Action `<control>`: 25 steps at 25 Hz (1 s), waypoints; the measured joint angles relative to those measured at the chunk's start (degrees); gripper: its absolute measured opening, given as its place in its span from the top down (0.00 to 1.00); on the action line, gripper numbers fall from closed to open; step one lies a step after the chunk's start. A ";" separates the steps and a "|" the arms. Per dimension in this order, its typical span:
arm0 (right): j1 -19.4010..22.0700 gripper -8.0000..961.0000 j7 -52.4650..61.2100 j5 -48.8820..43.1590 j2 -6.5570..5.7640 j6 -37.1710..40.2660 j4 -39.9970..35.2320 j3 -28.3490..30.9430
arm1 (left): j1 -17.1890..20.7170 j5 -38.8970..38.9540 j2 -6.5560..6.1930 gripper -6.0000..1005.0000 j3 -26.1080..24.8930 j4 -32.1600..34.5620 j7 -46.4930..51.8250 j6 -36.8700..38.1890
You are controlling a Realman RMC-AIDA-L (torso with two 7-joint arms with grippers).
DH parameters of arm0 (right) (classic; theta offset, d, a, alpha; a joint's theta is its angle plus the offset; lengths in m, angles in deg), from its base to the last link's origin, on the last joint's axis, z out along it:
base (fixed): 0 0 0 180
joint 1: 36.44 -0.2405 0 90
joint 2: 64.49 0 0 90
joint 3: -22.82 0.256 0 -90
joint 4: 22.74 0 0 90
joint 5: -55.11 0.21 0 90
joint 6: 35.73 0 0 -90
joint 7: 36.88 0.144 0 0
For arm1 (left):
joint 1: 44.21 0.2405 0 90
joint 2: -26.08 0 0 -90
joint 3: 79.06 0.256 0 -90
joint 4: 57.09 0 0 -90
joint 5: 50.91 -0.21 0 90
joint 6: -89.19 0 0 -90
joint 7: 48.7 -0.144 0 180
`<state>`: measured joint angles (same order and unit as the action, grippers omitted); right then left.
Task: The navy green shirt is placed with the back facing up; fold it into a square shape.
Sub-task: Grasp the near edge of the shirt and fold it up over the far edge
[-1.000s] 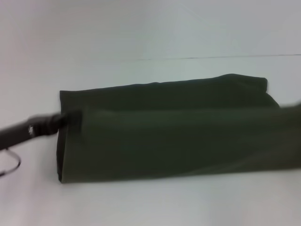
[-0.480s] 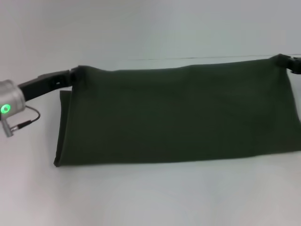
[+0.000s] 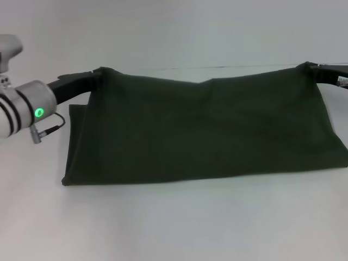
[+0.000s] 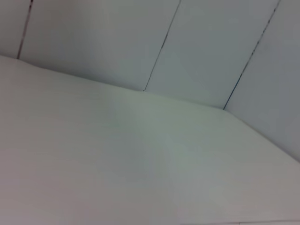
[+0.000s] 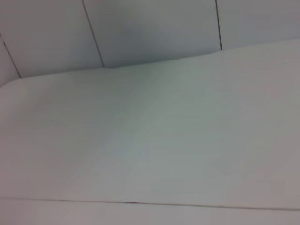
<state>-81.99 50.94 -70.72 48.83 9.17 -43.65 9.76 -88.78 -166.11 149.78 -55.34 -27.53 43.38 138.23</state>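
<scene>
The navy green shirt hangs as a wide dark green sheet across the head view, its lower edge resting on the white table. My left gripper is shut on the shirt's raised upper left corner. At the far right edge, my right gripper is shut on the raised upper right corner. The top edge sags a little between the two. Neither wrist view shows the shirt or any fingers, only white table and wall panels.
The white table runs out to a panelled wall with dark seams behind. A thin dark seam crosses the surface in the right wrist view. My left arm's silver wrist with a green light sits at the left edge.
Both grippers have lowered the shirt's upper edge and carried it toward the far side. The cloth is still hanging stretched between them.
</scene>
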 joint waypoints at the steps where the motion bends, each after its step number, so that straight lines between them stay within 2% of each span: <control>1: -0.05 0.96 -0.12 0.05 0.10 -0.40 0.06 -0.03 | -0.21 0.02 0.00 0.94 0.46 -0.39 -0.23 -0.73; 8: 0.53 0.96 -2.05 2.16 0.73 -0.79 0.14 -0.17 | -0.80 1.13 0.15 0.94 1.19 -1.77 -2.00 -3.18; 25: 0.20 0.95 -2.18 2.97 0.50 -2.33 0.28 -0.20 | -0.55 3.15 0.00 0.93 0.91 -1.70 -3.66 -6.48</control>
<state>-81.79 48.76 -67.75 49.33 6.84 -43.38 9.55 -89.33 -162.97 149.78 -54.43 -29.22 39.72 131.75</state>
